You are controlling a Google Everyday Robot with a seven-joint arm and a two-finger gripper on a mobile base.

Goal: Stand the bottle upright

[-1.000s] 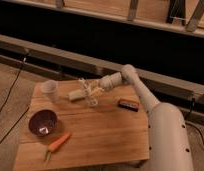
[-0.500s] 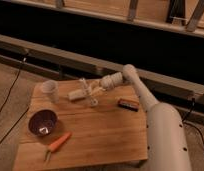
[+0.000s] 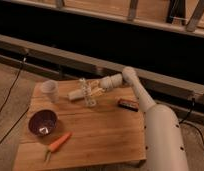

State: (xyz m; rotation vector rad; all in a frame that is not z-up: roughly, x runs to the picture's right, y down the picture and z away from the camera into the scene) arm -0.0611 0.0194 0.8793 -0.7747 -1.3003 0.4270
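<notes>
- Camera view: the gripper [image 3: 88,93] hovers over the wooden table [image 3: 102,132]; its fingers pinch the bottle [image 3: 77,93], which stands near upright between them.
- Label text is unreadable.
- Left of the bottle stands a translucent cup [image 3: 49,89] (contents indiscernible); nearer the camera, a purple bowl [image 3: 43,122].

- We see the white two-finger gripper [image 3: 88,94] still in the same spot, wrist bent as before.
- The small slim clear plastic bottle [image 3: 84,88] is still near upright.
</notes>
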